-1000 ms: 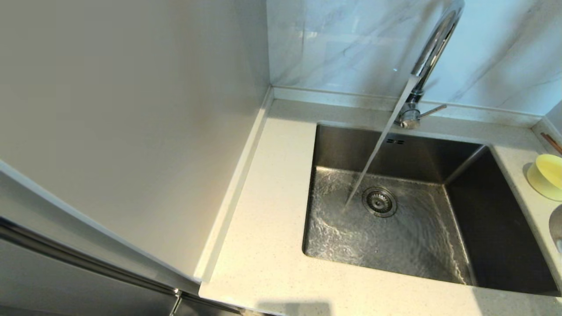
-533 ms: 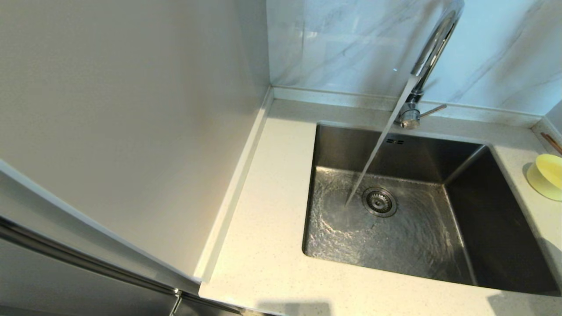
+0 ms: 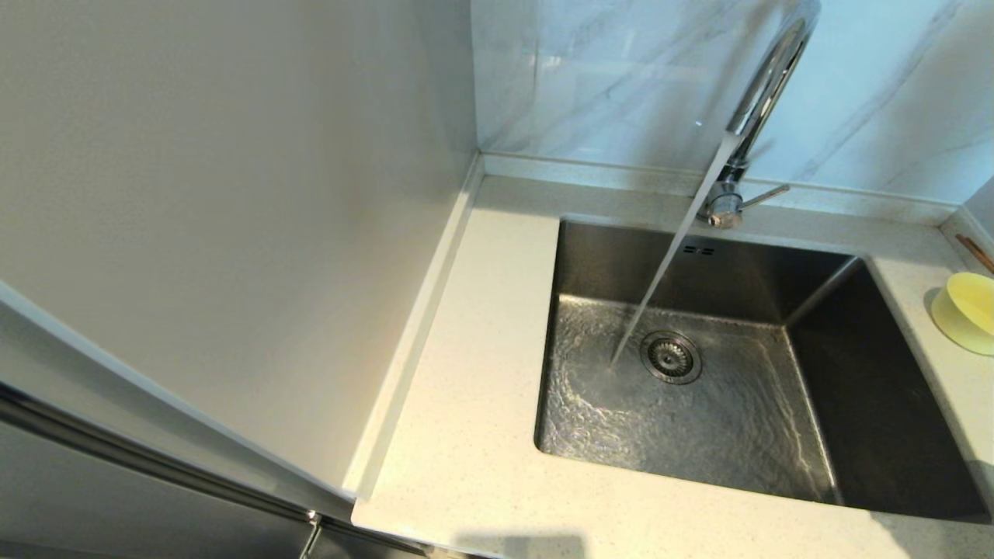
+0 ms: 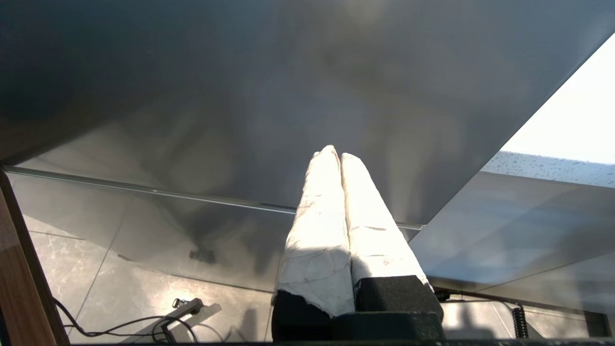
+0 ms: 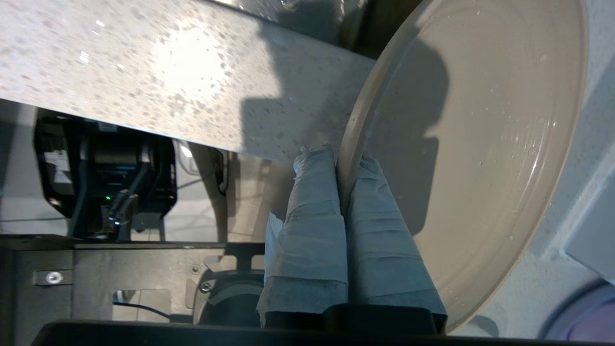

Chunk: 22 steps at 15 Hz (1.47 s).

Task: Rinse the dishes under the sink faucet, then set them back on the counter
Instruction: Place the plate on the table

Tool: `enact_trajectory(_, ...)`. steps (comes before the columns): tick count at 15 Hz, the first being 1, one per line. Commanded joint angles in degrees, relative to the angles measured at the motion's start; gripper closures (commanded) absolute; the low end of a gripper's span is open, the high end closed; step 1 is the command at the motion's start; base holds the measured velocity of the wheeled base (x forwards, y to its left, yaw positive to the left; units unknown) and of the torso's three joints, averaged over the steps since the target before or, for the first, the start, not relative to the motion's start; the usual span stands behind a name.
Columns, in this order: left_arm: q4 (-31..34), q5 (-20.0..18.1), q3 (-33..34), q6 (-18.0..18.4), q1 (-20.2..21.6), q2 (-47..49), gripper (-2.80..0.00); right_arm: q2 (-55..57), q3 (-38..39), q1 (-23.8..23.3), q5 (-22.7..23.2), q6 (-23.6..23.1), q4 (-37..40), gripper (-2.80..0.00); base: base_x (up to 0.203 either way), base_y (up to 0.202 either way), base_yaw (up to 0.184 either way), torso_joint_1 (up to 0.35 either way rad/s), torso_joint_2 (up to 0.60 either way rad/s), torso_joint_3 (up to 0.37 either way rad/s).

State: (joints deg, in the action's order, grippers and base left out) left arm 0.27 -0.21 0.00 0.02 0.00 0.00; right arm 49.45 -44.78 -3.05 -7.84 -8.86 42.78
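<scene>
Water runs from the chrome faucet into the steel sink and lands just left of the drain strainer. The pale-yellow bowl sits on the counter at the far right, cut by the picture's edge. Neither gripper shows in the head view. In the right wrist view my right gripper is shut on the rim of the cream plate, which is tilted and dotted with drops. My left gripper is shut with nothing in it, low before a grey cabinet front.
A plain wall panel rises along the counter's left side and a marble backsplash stands behind. A thin brown stick lies at the back right. The robot's black base shows below the counter's front edge.
The pale round edge at the far right of the head view one second ago has gone out of sight. Water keeps running; the bowl has not moved.
</scene>
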Motion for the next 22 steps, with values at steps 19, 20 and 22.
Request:
enact_trajectory(19,0.00,0.02,0.00,-0.02,0.00,0.00,0.00,18.22,5.31,-7.70,-2.97,6.49,-21.92,0.00,0.000,0.000,0.000,0.000,0.00,0.000)
enact_trajectory(20,0.00,0.03,0.00,-0.02,0.00,0.00,0.00,18.32,5.72,-7.85,-2.97,6.46,-24.21,0.00,0.000,0.000,0.000,0.000,0.00,0.000)
enact_trajectory(22,0.00,-0.06,0.00,-0.02,0.00,0.00,0.00,19.43,6.18,-8.68,-3.05,6.32,-26.80,0.00,0.000,0.000,0.000,0.000,0.00,0.000)
